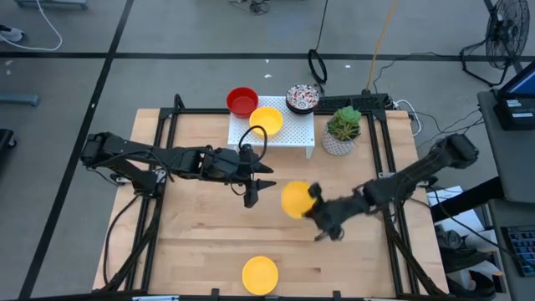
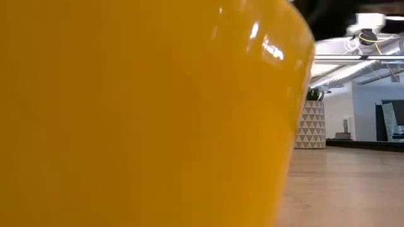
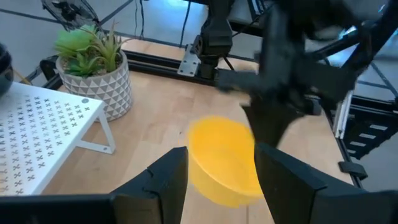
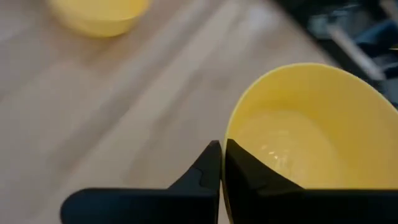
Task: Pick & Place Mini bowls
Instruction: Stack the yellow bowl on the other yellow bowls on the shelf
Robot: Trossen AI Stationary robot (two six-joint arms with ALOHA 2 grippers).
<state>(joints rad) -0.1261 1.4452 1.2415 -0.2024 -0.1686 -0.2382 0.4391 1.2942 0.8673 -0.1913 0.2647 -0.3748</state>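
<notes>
While a yellow mini bowl (image 4: 311, 143) is held by its rim, the fingers of the right pincer (image 4: 222, 163) are seen closed on the thin wall, one inside and one outside. The bowl is carried tilted above the middle of the table (image 1: 201, 242), directly ahead of the left pincer (image 3: 214, 171), whose fingers stand apart with nothing between them. A second yellow bowl (image 1: 260, 274) rests on the table well beyond the carried one, toward the near edge. Three more bowls, red (image 1: 242, 101), yellow (image 1: 266, 120) and speckled (image 1: 302, 99), are found by the white rack (image 1: 297, 134), behind the left pincer. A slip is judged possible, since only a narrow strip of glossy rim is pinched. A collision between the two arms could also be caused by their closeness.
</notes>
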